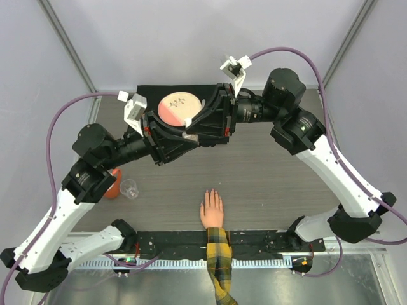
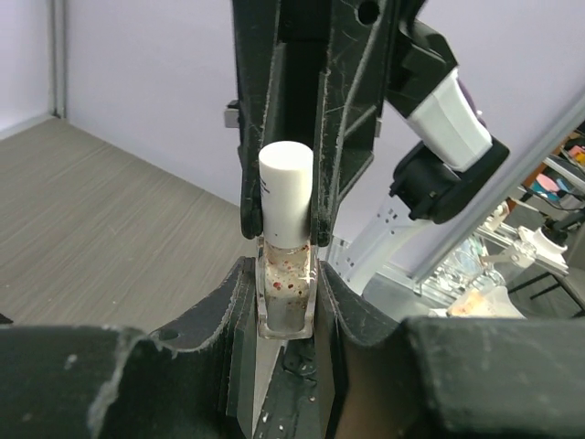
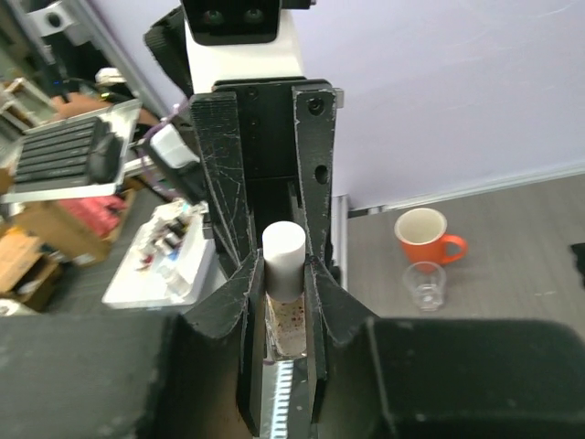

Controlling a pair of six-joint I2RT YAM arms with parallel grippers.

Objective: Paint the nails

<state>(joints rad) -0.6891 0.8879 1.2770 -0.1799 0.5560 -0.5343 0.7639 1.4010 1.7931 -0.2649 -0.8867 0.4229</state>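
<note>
A flesh-coloured hand (image 1: 212, 211) with a yellow-and-black plaid sleeve (image 1: 219, 254) lies palm down at the near table edge. Its tiny pinkish nails (image 1: 210, 192) point toward the far side. Both grippers meet far from it, over the black mat (image 1: 156, 93). My left gripper (image 2: 285, 306) is shut on the glass body of a small clear bottle (image 2: 285, 293) with red specks. My right gripper (image 3: 285, 274) is shut on the bottle's white cap (image 3: 283, 256), which also shows in the left wrist view (image 2: 285, 187). The bottle is held above the table.
A pink plate (image 1: 178, 107) lies on the black mat under the grippers. An orange mug (image 3: 425, 236) and a small clear cup (image 3: 426, 285) (image 1: 129, 188) stand at the left, by the left arm. Grey walls close in the table.
</note>
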